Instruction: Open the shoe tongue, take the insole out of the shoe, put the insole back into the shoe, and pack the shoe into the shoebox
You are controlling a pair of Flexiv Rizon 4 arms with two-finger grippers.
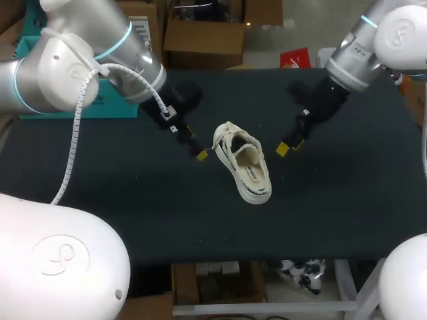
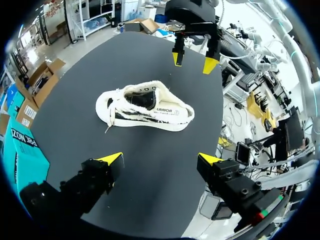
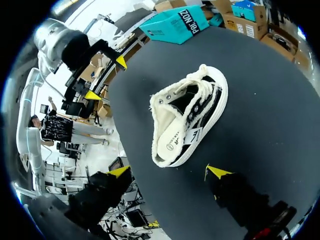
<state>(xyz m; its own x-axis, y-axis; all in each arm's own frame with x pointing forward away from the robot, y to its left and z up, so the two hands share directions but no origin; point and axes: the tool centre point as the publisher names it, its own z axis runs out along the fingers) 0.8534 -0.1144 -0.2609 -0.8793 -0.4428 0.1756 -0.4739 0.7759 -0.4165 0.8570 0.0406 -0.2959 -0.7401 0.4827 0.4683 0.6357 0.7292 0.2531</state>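
A cream and black sneaker point(image 1: 242, 163) lies on the black table point(image 1: 347, 200) near its middle, toe toward the far side, its mouth open upward. A pale insole point(image 3: 175, 142) shows inside it. My left gripper point(image 1: 195, 143) hangs open just left of the sneaker, not touching it. My right gripper point(image 1: 290, 145) hangs open just right of it, also apart. In the left wrist view the sneaker point(image 2: 145, 106) lies ahead of my open gripper point(image 2: 161, 160), with the right gripper point(image 2: 192, 57) beyond it. The right wrist view has the sneaker point(image 3: 187, 122) ahead of its gripper point(image 3: 169, 171).
A teal shoebox point(image 1: 110, 107) sits at the table's far left, partly behind my left arm; it also shows beyond the sneaker as a teal box point(image 3: 175, 22) and beside my left gripper point(image 2: 20, 150). Bare tabletop surrounds the sneaker.
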